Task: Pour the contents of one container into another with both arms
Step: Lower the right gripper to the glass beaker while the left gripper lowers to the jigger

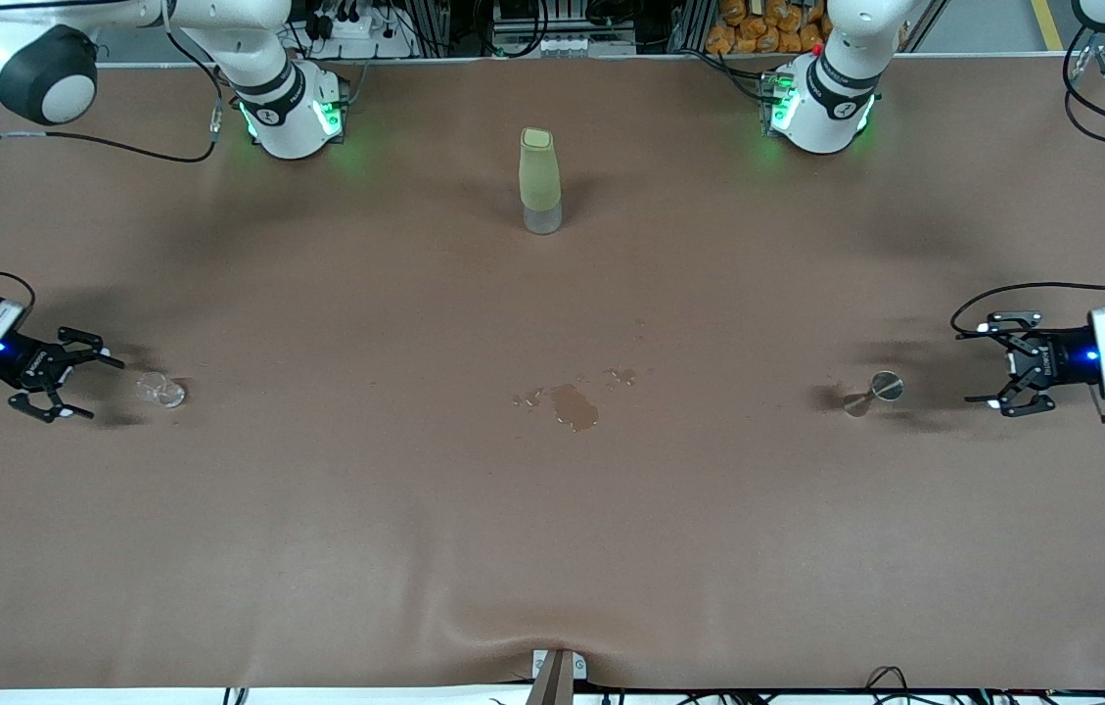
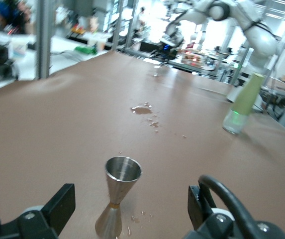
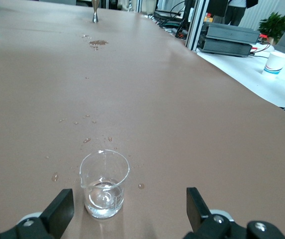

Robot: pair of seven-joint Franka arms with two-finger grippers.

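You had each container upright on the bench straight ahead of its own spread-fingered tool: the jigger [image 1: 875, 393] before the left tool [image 1: 988, 367], the glass beaker [image 1: 161, 391] before the right tool [image 1: 87, 384].

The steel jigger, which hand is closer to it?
Left. The left hand sits open just beside the steel jigger at its own end of the table; the right hand is open by the glass beaker at the right arm's end.

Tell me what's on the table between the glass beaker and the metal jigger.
A small puddle with scattered droplets lies between the glass beaker and the metal jigger, clearest in the front view.
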